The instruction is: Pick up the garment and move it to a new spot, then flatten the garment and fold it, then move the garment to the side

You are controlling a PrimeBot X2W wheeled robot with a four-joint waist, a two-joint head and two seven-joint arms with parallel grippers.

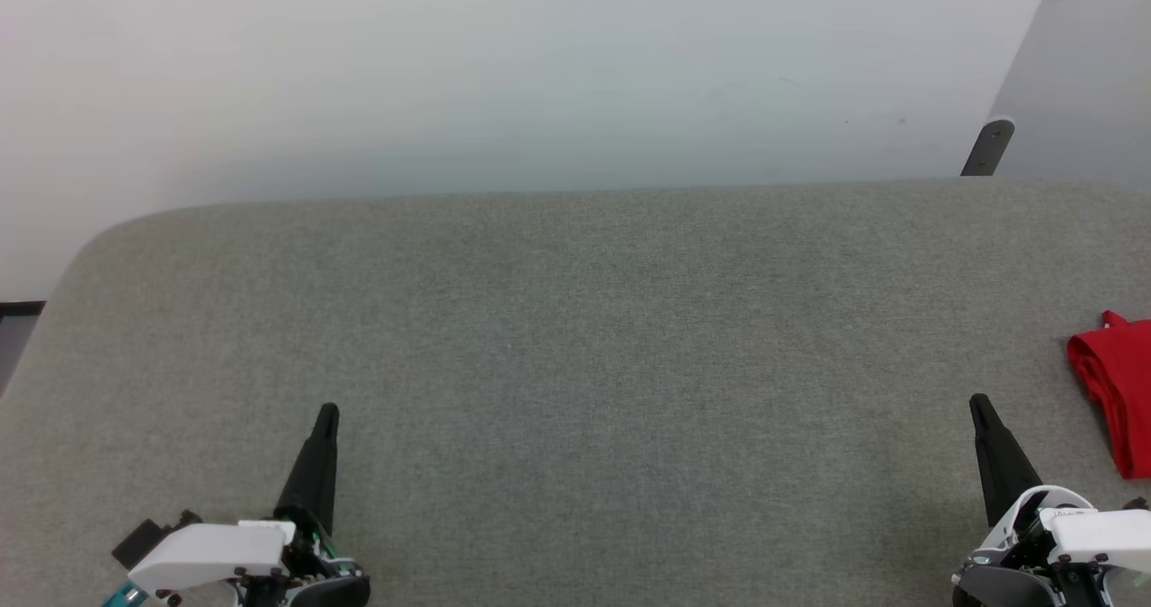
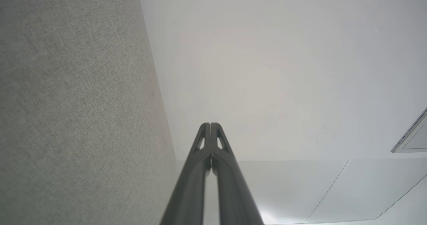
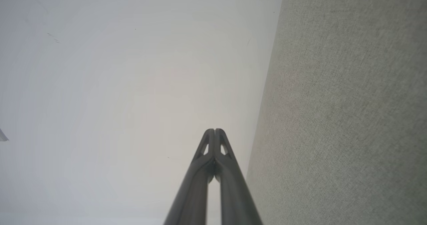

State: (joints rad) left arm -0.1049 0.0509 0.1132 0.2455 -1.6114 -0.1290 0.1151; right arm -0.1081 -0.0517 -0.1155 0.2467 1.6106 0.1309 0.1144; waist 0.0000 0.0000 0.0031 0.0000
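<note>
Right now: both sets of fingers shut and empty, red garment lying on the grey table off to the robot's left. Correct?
One thing is off: the garment lies on the grey table off to the robot's right, beyond the right fingers, as the head view shows. The left fingers and right fingers are shut and empty, as stated.

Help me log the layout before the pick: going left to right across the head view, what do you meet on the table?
left end effector → right end effector → red garment, folded and cut off by the picture's right edge.
</note>
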